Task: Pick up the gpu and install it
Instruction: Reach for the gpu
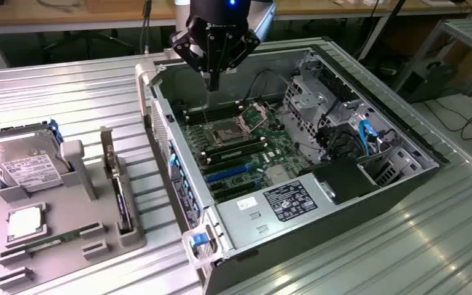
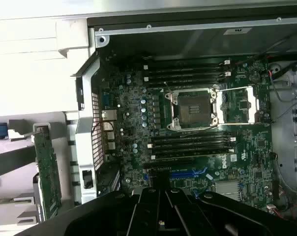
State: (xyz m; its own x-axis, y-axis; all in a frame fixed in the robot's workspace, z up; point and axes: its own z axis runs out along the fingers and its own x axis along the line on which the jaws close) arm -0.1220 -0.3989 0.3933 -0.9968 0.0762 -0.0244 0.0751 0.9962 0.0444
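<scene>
- The black two-fingered gripper [image 1: 212,85] hangs over the open dark grey computer case [image 1: 318,252]. Its fingers are pressed together on nothing, and its tips sit above the green motherboard [image 1: 252,147] near the memory slots.
- The thin, flat, green-faced gpu [image 1: 121,200] with its silver end bracket stands on edge in the grey moulded holder [image 1: 80,209] at the exterior view's left. It is outside the case and well apart from the gripper.
- In the wrist view the gripper [image 2: 161,194] looks down on the motherboard [image 2: 138,128], and the gpu [image 2: 46,169] shows beyond the case's perforated rear wall [image 2: 92,132].
- The pick-up is not yet made. To do it well, I judge, the fingers should spread before reaching the card, straddle its thin upper edge across both faces, and draw straight up along the holder's slot.
- That rear wall [image 1: 160,132] rises between gripper and card, so height must clear it.
- The boxy silver hard drive with white label [image 1: 23,166] stands near the card in the same holder. Room is open above and tighter at the sides.
</scene>
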